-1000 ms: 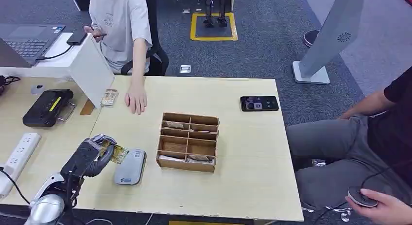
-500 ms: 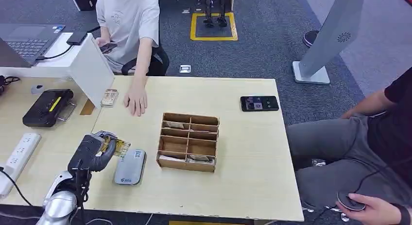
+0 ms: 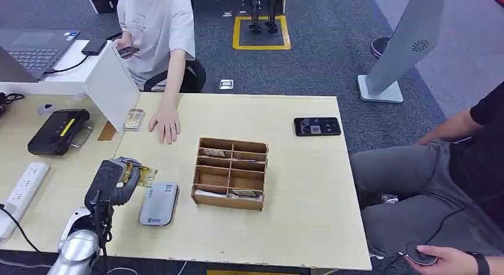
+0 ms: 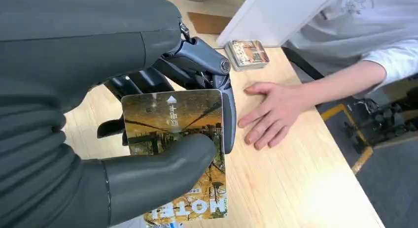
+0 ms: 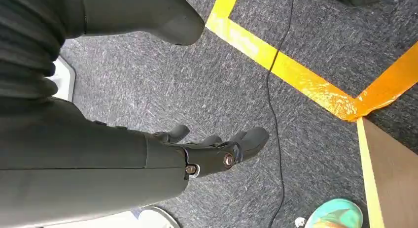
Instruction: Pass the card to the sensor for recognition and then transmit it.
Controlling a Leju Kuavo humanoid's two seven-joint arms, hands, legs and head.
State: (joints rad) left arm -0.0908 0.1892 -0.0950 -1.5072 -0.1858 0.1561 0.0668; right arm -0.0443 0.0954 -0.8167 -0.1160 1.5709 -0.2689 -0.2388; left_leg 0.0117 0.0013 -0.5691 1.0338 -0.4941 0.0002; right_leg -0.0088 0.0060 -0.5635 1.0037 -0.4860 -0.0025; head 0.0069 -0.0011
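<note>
- The left robot hand (image 3: 114, 181), lower left of the head view, pinches the card (image 4: 173, 134) between thumb and fingers, just beside the grey sensor (image 3: 159, 204) on the table (image 3: 297, 227).
- The right robot hand (image 5: 212, 149) hangs over the floor, fingers apart, holding nothing.
- Advice: keep the card flat, its face low over the sensor's top, and hold the pinch firm so the card cannot slip.
- Handing it on likely comes afterwards; a person's hand (image 3: 165, 122) rests nearby.

1. We are seeing a wooden divider box (image 3: 230, 173) sitting mid-table, with a black phone (image 3: 317, 126) lying at its two o'clock.
2. A person's hand (image 3: 165, 122) is resting flat at the box's ten o'clock, near a small stack of cards.
3. A white power strip (image 3: 22, 189) is lying at the table's nine o'clock edge.
</note>
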